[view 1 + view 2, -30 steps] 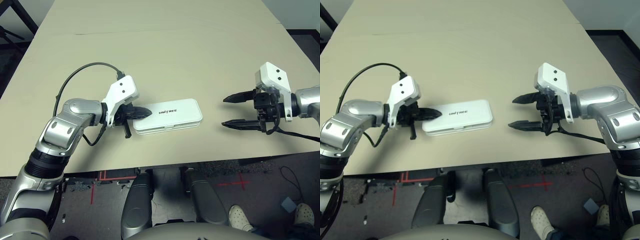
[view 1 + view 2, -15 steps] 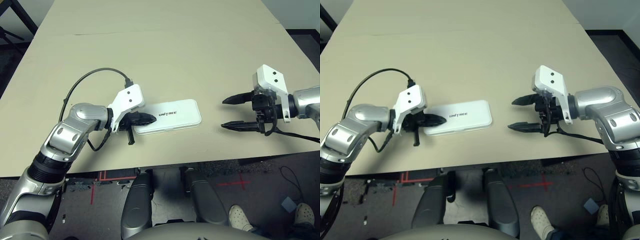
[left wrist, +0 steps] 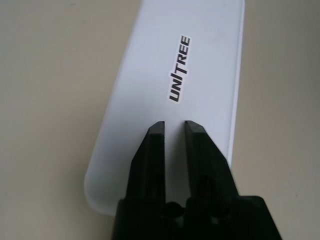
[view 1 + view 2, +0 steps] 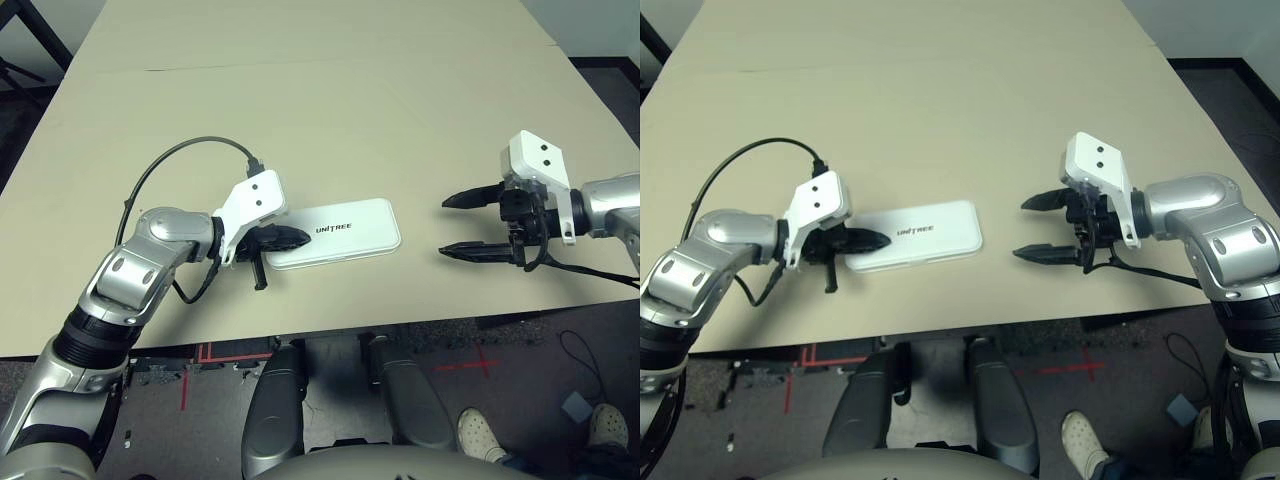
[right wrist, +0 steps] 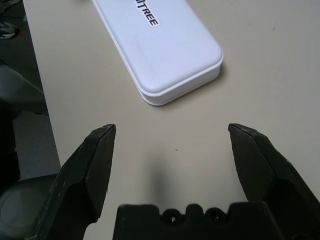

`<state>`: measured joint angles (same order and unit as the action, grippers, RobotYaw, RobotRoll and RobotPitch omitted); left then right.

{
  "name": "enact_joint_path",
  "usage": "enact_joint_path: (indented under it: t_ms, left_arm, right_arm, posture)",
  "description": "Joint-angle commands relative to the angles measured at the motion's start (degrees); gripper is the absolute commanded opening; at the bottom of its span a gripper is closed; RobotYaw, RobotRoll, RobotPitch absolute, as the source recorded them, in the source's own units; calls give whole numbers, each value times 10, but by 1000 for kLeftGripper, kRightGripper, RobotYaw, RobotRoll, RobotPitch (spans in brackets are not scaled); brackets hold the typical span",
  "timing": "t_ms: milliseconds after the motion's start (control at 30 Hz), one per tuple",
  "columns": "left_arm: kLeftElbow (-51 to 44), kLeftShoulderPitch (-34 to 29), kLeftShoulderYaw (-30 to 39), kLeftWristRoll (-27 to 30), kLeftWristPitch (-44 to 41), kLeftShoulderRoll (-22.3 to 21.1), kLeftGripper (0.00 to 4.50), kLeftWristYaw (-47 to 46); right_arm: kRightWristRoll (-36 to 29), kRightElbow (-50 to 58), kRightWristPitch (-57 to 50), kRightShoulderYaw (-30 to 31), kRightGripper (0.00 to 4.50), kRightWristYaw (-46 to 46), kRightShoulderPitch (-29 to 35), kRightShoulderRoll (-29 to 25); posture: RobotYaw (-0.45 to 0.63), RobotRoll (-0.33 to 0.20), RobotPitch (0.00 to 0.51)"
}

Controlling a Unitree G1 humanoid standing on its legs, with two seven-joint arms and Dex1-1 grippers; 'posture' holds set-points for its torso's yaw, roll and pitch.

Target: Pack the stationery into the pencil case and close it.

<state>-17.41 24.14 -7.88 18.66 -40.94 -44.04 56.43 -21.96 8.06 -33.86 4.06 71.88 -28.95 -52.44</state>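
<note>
The pencil case (image 4: 340, 232) lies flat on the table with its lid down and the dark lettering facing up. The stationery is out of view. My left gripper (image 4: 295, 238) hovers over the case's left end, fingers pointing along the lid. In the left wrist view its fingers (image 3: 155, 145) are shut with nothing between them, over the white lid (image 3: 170, 75). My right gripper (image 4: 445, 228) is wide open a short way to the right of the case, empty, its fingers pointing at the case (image 5: 165, 45).
The beige table (image 4: 330, 110) stretches far back behind the case. Its front edge (image 4: 330, 330) runs close below both grippers. A black cable (image 4: 170, 160) loops from my left wrist over the tabletop.
My left wrist has swung slightly forward over the case's left end, and its fingers have stayed shut. The right gripper has barely moved.
</note>
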Motion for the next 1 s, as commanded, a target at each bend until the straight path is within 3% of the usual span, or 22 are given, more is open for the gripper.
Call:
enact_joint_path:
  t_ms: [33, 133, 267, 433, 667, 1000]
  left_arm:
    - [-17, -23, 52, 39, -13, 0, 1780, -8]
    - [-4, -38, 114, 57, 9, 19, 2910, -36]
    - [69, -44, 228, 66, 64, 67, 4476, -117]
    - [220, -27, 309, 42, 191, 96, 4476, -194]
    - [406, 16, 360, 31, 329, 94, 4476, -255]
    - [519, 59, 366, 29, 454, 92, 4476, -283]
  right_arm:
    - [-1, -21, 22, -11, 4500, -24, -5, 28]
    - [-11, -64, 39, -58, 4500, -100, -18, 91]
    - [24, -156, 119, -108, 4500, -214, -36, 151]
    - [60, -262, 223, -165, 4500, -360, -53, 205]
    - [94, -392, 333, -202, 4500, -480, -75, 216]
    - [109, -543, 436, -233, 4500, -582, -117, 203]
  posture:
    - [-11, 0, 246]
    - [0, 0, 245]
    - [11, 0, 243]
    - [14, 0, 235]
    - [0, 0, 226]
    - [-12, 0, 223]
